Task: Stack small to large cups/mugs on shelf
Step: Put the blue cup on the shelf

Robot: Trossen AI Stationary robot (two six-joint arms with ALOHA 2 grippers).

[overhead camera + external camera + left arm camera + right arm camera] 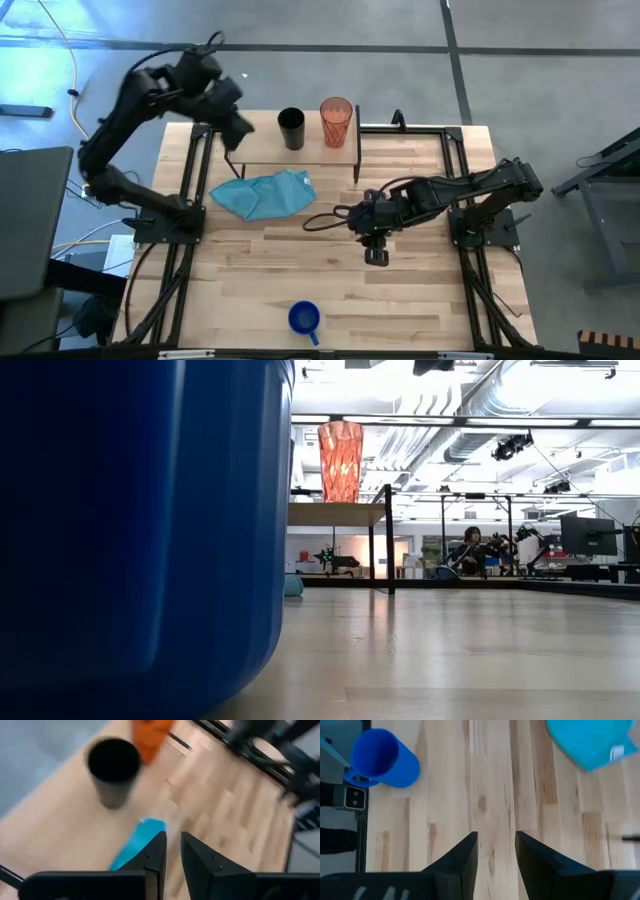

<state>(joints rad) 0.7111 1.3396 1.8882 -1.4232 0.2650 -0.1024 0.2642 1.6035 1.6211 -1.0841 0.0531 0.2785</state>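
Note:
The black cup point(291, 128) and the red-orange tumbler point(336, 122) stand upright side by side on the shelf point(270, 155) at the table's far side. The blue mug point(304, 318) stands on the tabletop near the near edge, close to the low camera point(140, 530). My left gripper point(238, 135) hovers over the shelf's left end, left of the black cup point(113, 770), with its fingers a narrow gap apart point(173, 852) and holding nothing. My right gripper point(376, 256) is well above the middle of the table, open point(496, 850) and empty, with the mug point(382, 760) ahead of it.
A teal cloth point(265, 193) lies crumpled on the tabletop just in front of the shelf, between the two arms. Black frame rails point(455, 150) run along the table's left, right and far sides. Bare wood point(420, 300) lies between the right gripper and the mug.

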